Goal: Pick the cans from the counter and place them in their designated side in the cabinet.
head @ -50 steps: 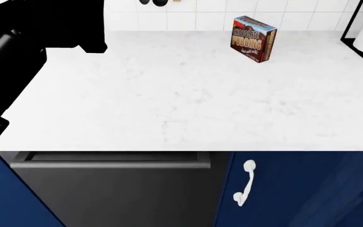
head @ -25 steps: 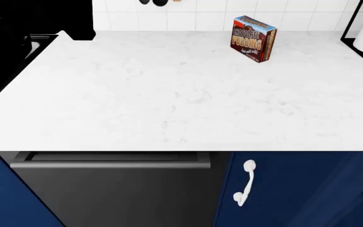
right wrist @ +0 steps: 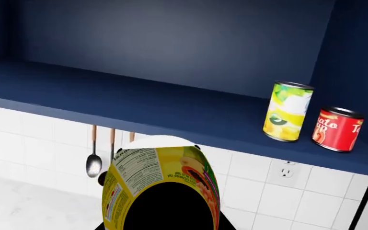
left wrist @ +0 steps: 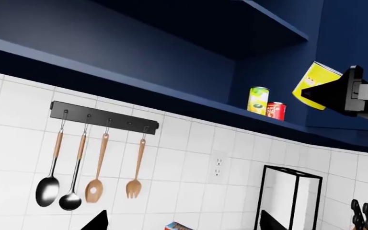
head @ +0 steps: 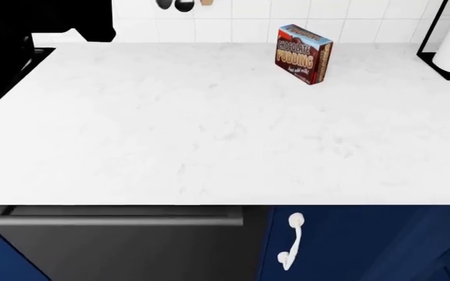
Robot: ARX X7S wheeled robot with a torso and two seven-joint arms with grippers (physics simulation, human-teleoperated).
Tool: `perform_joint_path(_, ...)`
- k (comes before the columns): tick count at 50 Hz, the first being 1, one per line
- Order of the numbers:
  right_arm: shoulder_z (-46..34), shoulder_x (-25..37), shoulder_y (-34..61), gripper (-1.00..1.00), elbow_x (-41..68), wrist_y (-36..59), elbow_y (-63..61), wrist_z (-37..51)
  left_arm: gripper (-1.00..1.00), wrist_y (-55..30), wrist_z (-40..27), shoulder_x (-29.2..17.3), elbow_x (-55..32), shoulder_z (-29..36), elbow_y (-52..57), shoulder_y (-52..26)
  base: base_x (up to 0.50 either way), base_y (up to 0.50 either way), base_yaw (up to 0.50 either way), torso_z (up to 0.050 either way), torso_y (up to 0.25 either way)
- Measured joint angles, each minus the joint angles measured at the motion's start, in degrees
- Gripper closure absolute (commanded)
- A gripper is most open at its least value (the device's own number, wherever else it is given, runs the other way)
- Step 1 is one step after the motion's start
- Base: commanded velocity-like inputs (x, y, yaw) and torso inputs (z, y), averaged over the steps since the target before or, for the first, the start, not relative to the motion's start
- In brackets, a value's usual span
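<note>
The right gripper (left wrist: 356, 93) was clamped on 1 yellow-labelled can (right wrist: 161, 187), held tilted in front of the open blue cabinet (right wrist: 171, 57); in the left wrist view that can (left wrist: 315, 85) showed at the right edge of the frame, level with the shelf. In the right wrist view it filled the lower middle of the frame, its nutrition panel facing the camera, with the shelf edge above and behind it.

A taller yellow can with green-white print (right wrist: 289, 111) stood upright on the shelf in the right part of that frame, just beside a red can (right wrist: 337, 129).

The shelf stretched bare from those 2 cans to the frame's left edge.

The left gripper's fingertips showed at the bottom of the left wrist view, wide apart.

In the head view the counter (head: 209, 129) lay broad and white, with a chocolate pudding box (head: 303, 54) at the upper right.
</note>
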Motion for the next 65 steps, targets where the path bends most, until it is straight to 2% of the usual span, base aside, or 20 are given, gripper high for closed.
perform_joint_path(47, 0.0, -0.1, 0.0, 1.0, 0.1, 0.0, 0.0, 0.0, -1.0, 0.6, -0.4, -1.4, -0.5, -0.6, 0.5, -0.1, 0.2, -0.01, 0.0, 0.0, 0.001)
perform_joint_path(65, 0.0, 0.0, 0.0, 1.0, 0.0, 0.0, 0.0, 0.0, -1.0, 1.1, 0.1, -1.5, 0.0, -0.8, 0.6, 0.7, 0.08, -0.06, 0.0, 0.0, 0.001)
